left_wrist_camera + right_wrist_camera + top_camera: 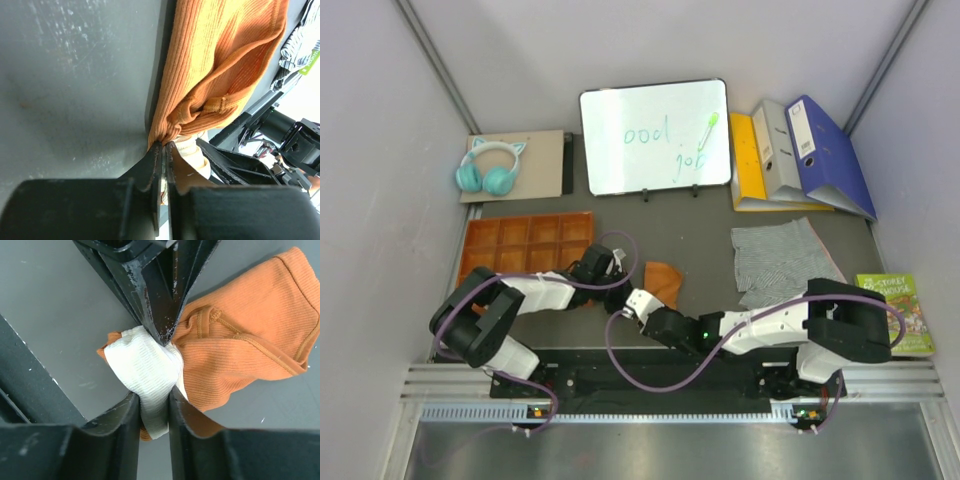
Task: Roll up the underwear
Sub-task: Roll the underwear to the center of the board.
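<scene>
The rust-orange briefs (664, 280) lie bunched on the dark table between the two arms. My left gripper (165, 146) is shut on a pinched fold of the orange briefs (215, 55) at their near corner. My right gripper (153, 399) is shut on the cream crotch lining of the same briefs (250, 335). Both grippers (625, 300) meet at the briefs' left end, tips almost touching. The grey-and-white striped boxer shorts (782, 258) lie flat to the right, untouched.
An orange compartment tray (525, 243) sits at left behind my left arm. A whiteboard (655, 135), teal headphones (490, 167) on a board, binders (800, 155) and a green book (900, 312) stand around the back and right.
</scene>
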### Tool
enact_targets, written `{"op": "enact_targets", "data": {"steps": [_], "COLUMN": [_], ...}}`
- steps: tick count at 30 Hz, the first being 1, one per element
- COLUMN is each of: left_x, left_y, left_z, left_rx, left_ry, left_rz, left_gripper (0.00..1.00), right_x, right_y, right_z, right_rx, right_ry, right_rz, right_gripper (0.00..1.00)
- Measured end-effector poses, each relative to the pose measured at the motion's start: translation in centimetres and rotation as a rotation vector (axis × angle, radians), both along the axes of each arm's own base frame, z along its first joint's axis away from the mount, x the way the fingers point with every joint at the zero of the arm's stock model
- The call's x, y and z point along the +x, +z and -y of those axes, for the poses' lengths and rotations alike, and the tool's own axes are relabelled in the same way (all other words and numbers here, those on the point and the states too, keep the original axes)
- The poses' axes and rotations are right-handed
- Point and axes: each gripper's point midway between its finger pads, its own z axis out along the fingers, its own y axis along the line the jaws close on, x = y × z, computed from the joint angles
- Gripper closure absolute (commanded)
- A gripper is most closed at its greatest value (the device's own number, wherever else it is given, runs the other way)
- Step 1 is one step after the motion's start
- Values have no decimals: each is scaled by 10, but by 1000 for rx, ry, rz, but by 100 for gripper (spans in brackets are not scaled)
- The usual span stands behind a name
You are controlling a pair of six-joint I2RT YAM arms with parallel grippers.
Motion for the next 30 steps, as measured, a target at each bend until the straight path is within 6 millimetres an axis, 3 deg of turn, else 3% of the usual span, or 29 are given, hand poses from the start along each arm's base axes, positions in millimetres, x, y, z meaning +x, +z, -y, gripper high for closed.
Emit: {"op": "enact_targets", "data": {"steps": [4,8,18,22,30], "left_x": [0,2,5,2,-13], "left_y": [5,15,42,49,40], "left_z": [-5,-10,-25,-31,-42], "left_rx": [22,35,39,29,-14], "left_ry": [2,6,35,44,53], "left_rz": [22,54,150,210,286], "left_gripper": [63,51,48,49,48], "right_x": [-3,-6,-6,-15,-17], "right_y": [1,1,4,6,6], "right_z": [0,-2,-5,-8,-12], "right_rx": [-10,-14,14,32,71], "right_ry": [15,38,77,123,163], "right_rz": [-25,-87,-290,-391,-581], "right_gripper": [83,85,86,86,86]}}
